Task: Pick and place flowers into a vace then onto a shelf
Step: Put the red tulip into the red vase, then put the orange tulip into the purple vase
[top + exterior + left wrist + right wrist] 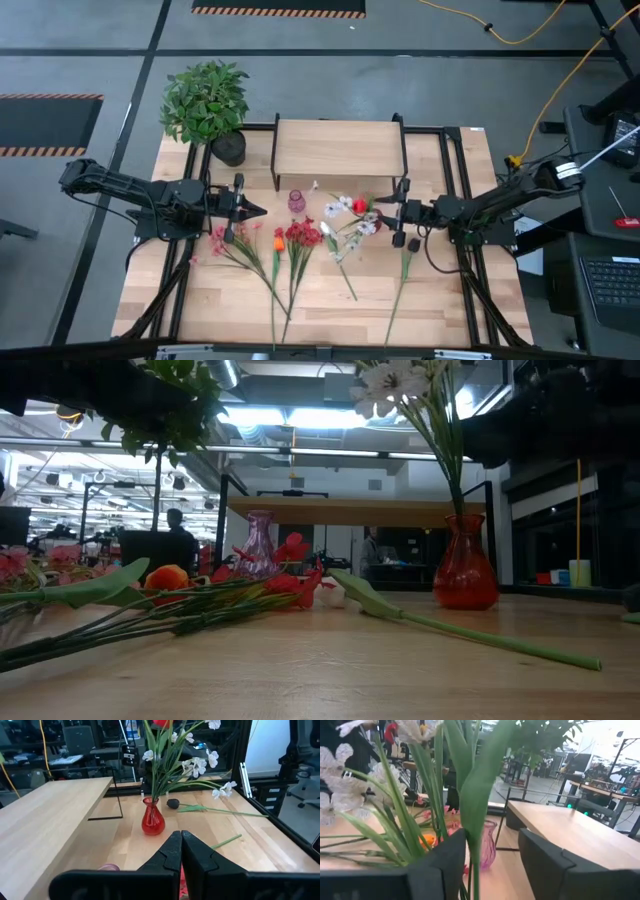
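Note:
A red glass vase (359,206) stands in front of the shelf (340,148) and holds white and red flowers (172,757). My right gripper (386,212) is open just to the vase's right; in its wrist view (492,835) its fingers stand on either side of the green stems and a broad leaf (479,795). My left gripper (260,210) is shut and empty, left of a small pink vase (297,202) and pointing at the red vase (152,820). More flowers (290,240), pink, orange, red and white, lie flat on the table. My right gripper is open around the upright stems in the red vase, coming level from the table's right. The broad leaf (476,860) runs close along the inner side of one finger (447,862); I cannot tell whether it touches.
A bushy potted plant (207,100) stands at the far left corner of the table, beside the shelf. A loose green stem (402,280) lies on the near right part of the table. A black metal frame (455,190) rims the tabletop. Bare wood lies along the near edge.

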{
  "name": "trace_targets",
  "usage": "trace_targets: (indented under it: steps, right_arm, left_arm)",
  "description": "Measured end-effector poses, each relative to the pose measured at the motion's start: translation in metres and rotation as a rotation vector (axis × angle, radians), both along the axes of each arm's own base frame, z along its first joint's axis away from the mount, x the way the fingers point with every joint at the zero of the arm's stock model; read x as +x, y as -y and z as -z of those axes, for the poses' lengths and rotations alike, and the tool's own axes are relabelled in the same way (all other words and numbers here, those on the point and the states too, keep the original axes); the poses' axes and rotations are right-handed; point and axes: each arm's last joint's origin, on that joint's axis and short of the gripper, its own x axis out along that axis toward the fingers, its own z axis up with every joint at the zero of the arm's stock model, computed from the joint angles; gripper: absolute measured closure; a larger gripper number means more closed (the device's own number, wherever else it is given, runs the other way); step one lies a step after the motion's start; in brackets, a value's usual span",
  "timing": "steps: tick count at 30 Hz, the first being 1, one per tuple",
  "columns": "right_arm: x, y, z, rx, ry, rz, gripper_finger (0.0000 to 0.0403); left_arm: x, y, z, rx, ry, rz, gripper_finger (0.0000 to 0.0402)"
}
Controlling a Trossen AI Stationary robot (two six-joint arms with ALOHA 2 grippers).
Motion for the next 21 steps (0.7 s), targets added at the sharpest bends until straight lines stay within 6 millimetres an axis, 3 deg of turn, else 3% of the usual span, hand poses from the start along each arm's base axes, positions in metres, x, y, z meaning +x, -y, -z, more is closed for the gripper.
trace_targets:
  steps: [6, 21]
  right_arm:
    - [-0.009, 0.002, -0.006, 0.015, -0.026, -0.001, 0.0198]
    - [-0.032, 0.007, -0.023, 0.009, -0.006, -0.004, 0.0203]
  left_arm:
    - [0.000, 0.000, 0.000, 0.000, 0.000, 0.000, 0.0398]
    - [0.000, 0.000, 0.000, 0.001, -0.004, 0.001, 0.0398]
